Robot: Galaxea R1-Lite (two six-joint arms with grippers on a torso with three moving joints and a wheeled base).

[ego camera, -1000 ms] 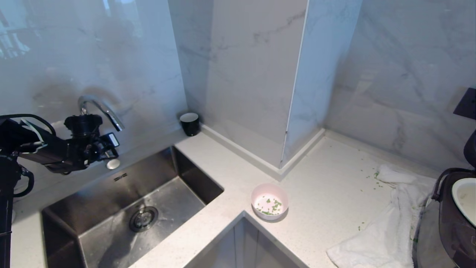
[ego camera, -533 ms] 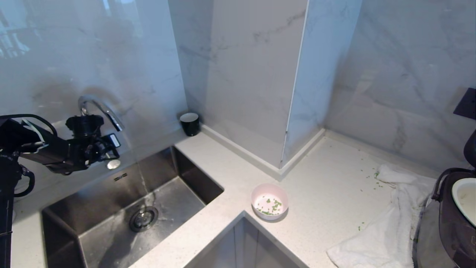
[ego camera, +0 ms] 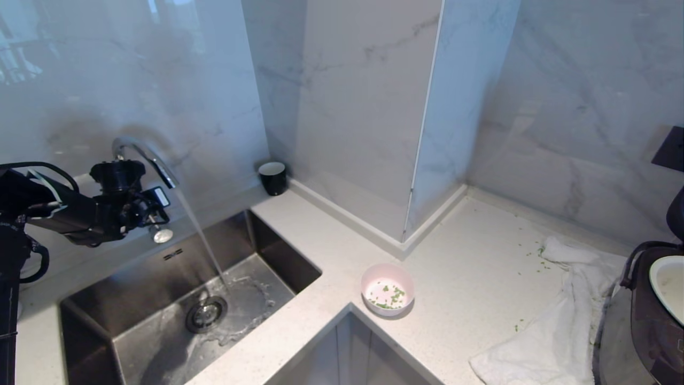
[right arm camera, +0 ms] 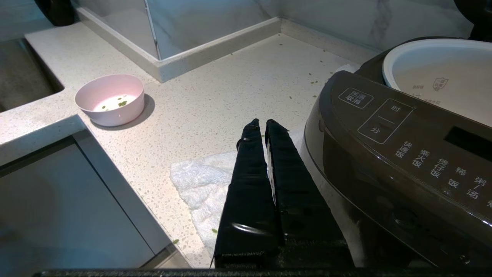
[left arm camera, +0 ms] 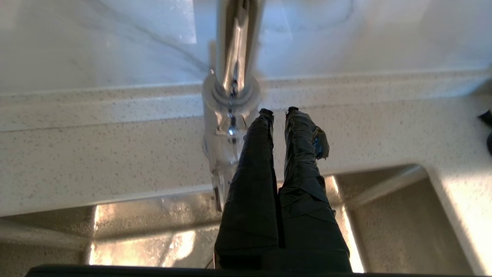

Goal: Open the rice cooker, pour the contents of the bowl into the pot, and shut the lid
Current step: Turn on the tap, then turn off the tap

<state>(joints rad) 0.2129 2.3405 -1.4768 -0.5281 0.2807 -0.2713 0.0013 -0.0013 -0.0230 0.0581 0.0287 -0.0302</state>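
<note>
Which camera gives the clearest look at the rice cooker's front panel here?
The right wrist view: the rice cooker fills its side, white-outlined buttons readable, with the pot open behind. The head view catches only a dark sliver of it at the edge. The left wrist view shows none of it, only faucet and sink.

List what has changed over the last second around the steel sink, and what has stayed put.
Water now pours from the curved chrome faucet into the steel sink, splashing around the drain; a second ago none ran. The left end effector stays at the faucet base, lifted slightly. The pale pink bowl, white towel and dark-brown rice cooker have not moved.
</note>
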